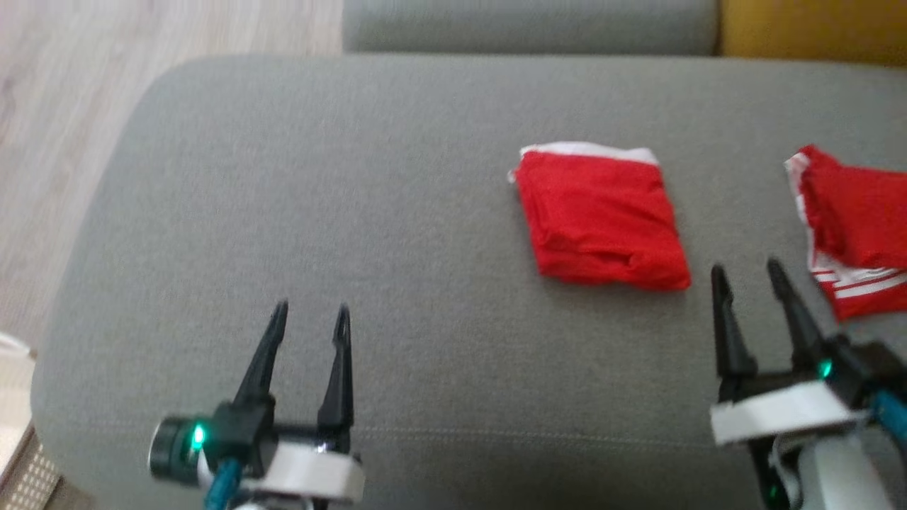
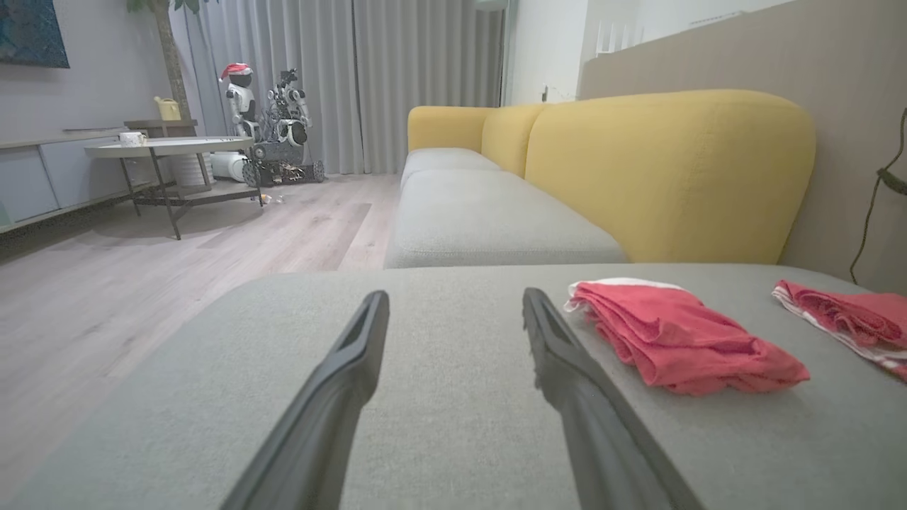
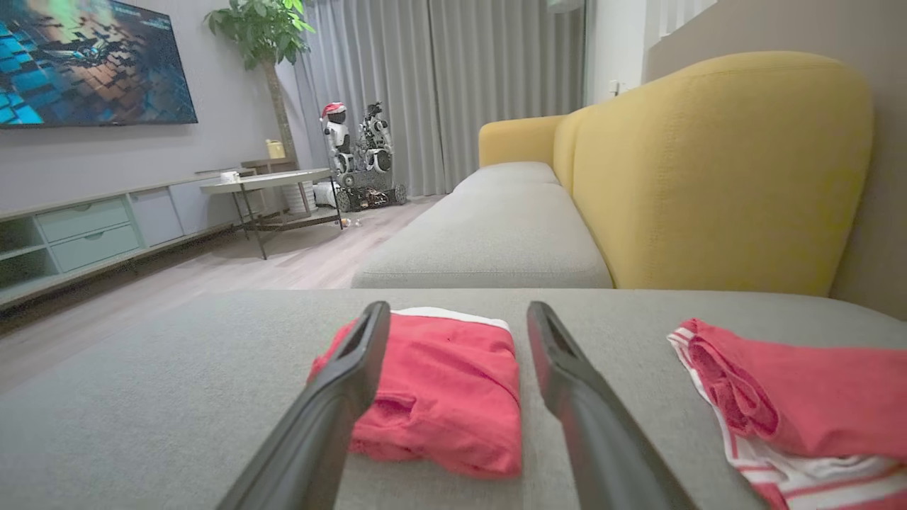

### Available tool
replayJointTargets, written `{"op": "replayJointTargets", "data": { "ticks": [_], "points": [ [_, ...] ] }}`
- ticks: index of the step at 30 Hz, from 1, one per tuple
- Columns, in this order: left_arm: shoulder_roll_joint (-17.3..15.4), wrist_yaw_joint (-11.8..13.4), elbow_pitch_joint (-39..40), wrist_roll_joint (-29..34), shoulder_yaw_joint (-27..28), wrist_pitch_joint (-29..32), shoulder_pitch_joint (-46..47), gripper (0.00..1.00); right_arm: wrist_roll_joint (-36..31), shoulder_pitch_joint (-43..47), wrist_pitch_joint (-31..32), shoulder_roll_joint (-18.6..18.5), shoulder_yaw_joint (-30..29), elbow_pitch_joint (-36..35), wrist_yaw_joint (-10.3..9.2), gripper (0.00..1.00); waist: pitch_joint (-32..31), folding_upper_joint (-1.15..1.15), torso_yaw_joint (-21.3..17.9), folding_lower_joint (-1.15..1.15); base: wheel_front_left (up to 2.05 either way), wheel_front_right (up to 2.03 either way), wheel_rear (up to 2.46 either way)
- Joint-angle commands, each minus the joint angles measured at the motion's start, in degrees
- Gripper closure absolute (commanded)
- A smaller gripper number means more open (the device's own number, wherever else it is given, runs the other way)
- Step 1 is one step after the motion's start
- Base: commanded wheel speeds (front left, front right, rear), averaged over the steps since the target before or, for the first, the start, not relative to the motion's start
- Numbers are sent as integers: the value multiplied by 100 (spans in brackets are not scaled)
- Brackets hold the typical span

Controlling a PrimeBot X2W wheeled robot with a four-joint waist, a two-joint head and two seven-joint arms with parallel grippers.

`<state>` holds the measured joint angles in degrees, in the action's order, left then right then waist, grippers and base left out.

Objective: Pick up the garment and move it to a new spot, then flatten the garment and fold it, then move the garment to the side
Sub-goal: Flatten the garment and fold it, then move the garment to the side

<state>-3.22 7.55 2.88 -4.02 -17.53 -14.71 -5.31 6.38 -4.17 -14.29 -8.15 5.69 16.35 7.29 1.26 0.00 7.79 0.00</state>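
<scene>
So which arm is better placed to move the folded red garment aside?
Likely right. The right claw is open just beside the folded garment; the left claw, also open, sits far across the cushion.

We see a grey-seated sofa with yellow backrests, pale wood floor, grey curtains, and a round table.

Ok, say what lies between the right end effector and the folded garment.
Nothing but bare cushion separates the right end effector from the folded garment, seen in the head view.
</scene>
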Motion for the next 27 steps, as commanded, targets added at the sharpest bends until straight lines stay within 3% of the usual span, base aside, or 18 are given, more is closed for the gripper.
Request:
{"op": "replayJointTargets", "data": {
  "ticks": [1,9,27],
  "points": [
    [-36,-17,156,70,219,-29,29,0,-39,-28,-67,14,142,-298,20,0,-200,0,-134,0,0,0,0],
    [-106,-123,-68,75,528,-29,-527,0,-9,559,-70,177,573,-556,20,0,-351,0,-294,0,0,0,0],
    [-22,-155,-127,178,702,-29,-649,0,194,695,-71,312,548,-449,20,0,-394,0,-264,0,0,0,0]
  ]
}}
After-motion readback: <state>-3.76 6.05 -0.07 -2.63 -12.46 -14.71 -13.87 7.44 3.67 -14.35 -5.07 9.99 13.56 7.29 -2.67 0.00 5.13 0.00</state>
